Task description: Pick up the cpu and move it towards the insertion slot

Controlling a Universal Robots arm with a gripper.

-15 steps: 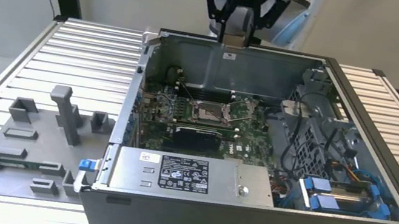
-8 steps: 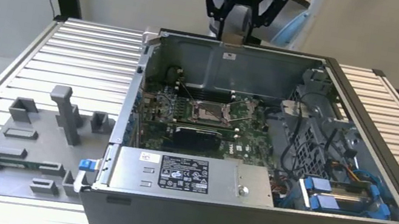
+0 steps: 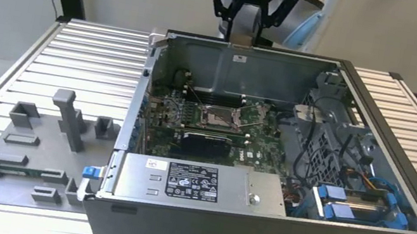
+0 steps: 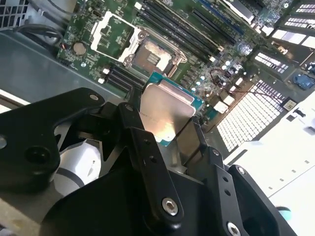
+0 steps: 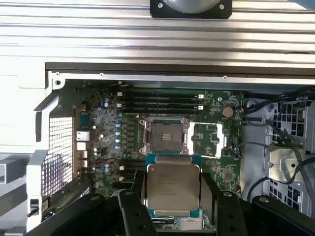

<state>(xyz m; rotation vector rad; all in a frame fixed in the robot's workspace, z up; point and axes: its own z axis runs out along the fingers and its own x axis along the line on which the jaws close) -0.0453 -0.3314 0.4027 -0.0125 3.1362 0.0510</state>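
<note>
The cpu [image 5: 173, 186], a thin square chip with a silvery metal top on a teal-edged board, sits clamped between the black fingers [image 5: 136, 216] of the gripper [image 5: 172, 196], held by two opposite edges. It looks light, rigid and smooth, and probably delicate underneath, so an edge grip suits it. It hangs above the green motherboard [image 5: 108, 147], just short of the insertion slot [image 5: 164, 137], higher than the rim of the open computer case [image 3: 274, 232].

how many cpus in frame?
1. The cpu is clamped between the jaws of the gripper, above the motherboard and apart from the insertion slot, whose centre looks empty. The power supply could hide others.
</note>
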